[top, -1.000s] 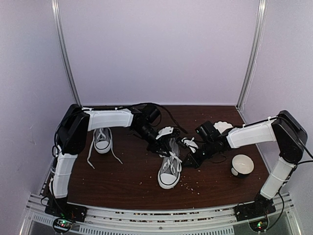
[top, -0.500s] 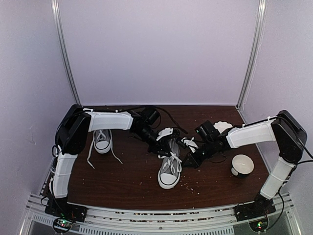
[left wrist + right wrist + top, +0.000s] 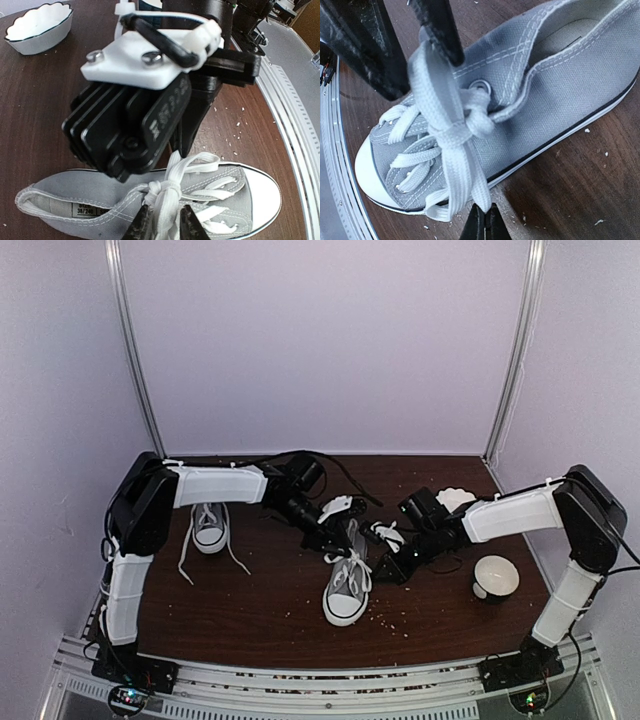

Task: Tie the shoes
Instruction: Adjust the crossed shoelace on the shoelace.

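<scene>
Fingertips (image 3: 142, 227) of the left gripper (image 3: 164, 225) stand close together, only a little apart, and a white lace (image 3: 167, 197) lies between them, not yet pinched. This lace stands up as a loop from the knot (image 3: 470, 122) at the top eyelets of the shoe (image 3: 345, 592). The right gripper (image 3: 482, 224) is closed completely, and the other lace (image 3: 465, 175) goes from the same knot into its tips, so it is held there. The two grippers are near each other, one at each side of the knot, the left one above the shoe and the right one just beside the shoe.

The shoe stands on its sole in the middle of the desk (image 3: 260, 615), between the two arms, with the white toe cap pointing to the near edge. The second shoe (image 3: 209, 525) stands well apart at the left, under the left arm, and its laces lie loose on the desk. A white bowl (image 3: 456, 498) is behind the right arm, and a cup (image 3: 495, 577) is at the right. Small crumbs (image 3: 385, 618) lie near the toe cap.
</scene>
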